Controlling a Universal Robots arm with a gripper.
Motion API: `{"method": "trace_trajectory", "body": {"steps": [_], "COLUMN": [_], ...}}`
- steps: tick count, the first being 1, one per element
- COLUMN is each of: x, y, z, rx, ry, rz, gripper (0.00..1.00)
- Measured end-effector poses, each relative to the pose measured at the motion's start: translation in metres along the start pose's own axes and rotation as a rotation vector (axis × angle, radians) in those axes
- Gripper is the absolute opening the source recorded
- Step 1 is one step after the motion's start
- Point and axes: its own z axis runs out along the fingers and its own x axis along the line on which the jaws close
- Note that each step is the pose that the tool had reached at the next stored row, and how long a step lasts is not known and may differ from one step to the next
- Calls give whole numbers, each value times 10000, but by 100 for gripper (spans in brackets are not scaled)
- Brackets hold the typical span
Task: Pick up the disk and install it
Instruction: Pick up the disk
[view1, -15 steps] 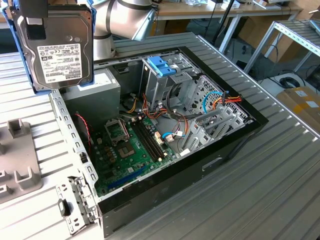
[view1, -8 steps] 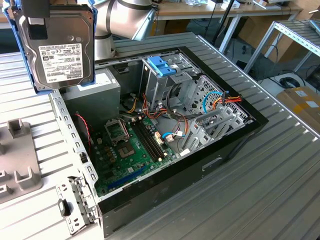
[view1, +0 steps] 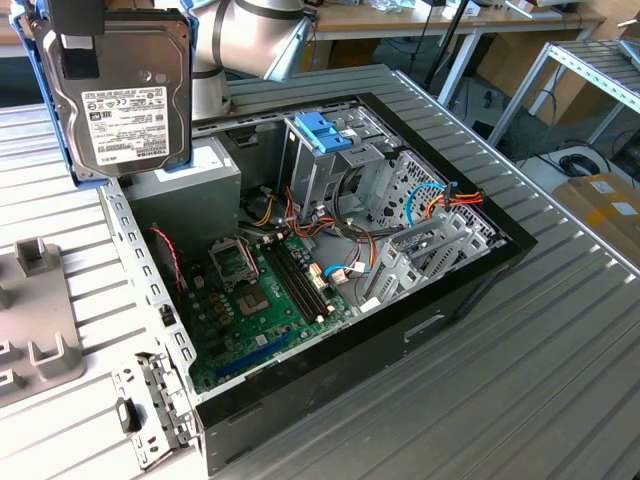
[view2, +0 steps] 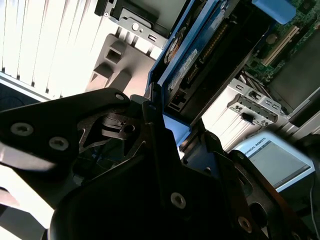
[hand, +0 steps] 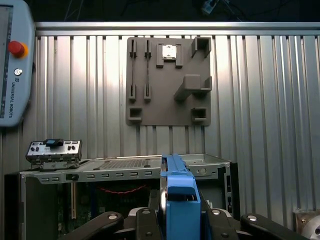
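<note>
The disk (view1: 125, 100), a silver drive with a white label in a blue carrier frame, hangs upright in the air at the exterior view's upper left, above the open computer case (view1: 480, 275). My gripper (view1: 78, 60) is shut on its upper part, one black finger lying across the labelled face. In the first wrist view the disk's blue edge (hand: 179, 197) stands between the black fingers (hand: 145, 222) of the gripper (hand: 179, 220). The second wrist view shows the disk (view2: 200, 65) edge-on, running away from the gripper (view2: 180, 131).
Inside the case are a metal drive cage with a blue handle (view1: 322, 130), a grey power-supply box (view1: 185, 195), a green motherboard (view1: 260, 300) and coloured cables (view1: 455, 197). A grey fixture plate (hand: 167, 82) lies on the ribbed table, and a teach pendant (hand: 12, 60) beside it.
</note>
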Motion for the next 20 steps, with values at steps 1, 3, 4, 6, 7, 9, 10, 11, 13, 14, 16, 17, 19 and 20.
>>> {"method": "trace_trajectory", "body": {"steps": [1, 3, 4, 6, 7, 9, 10, 11, 13, 14, 16, 17, 19, 20], "x": [0, 7, 15, 32, 40, 59, 67, 75, 86, 94, 103, 108, 112, 114], "y": [-4, -19, -22, -25, -26, -30, -32, -34, -37, -40, -49, -50, -54, -55], "z": [-1, -2, -3, -4, -5, -6, -6, -7, -8, -9, -10, -10, -11, -11], "rx": [-1, -1, -1, -1, -1, -1, -1, -1, -1, -1, -1, -1, -1, -2], "ry": [1, 1, 0, 1, 1, 1, 0, 0, 1, 0, 1, 1, 1, 2], "rz": [0, 0, 0, 0, 0, 0, 0, 0, 0, 0, 0, 0, 0, 0], "gripper": [37, 37, 37, 37, 37, 37, 37, 37, 37, 37, 37, 37, 37, 37]}}
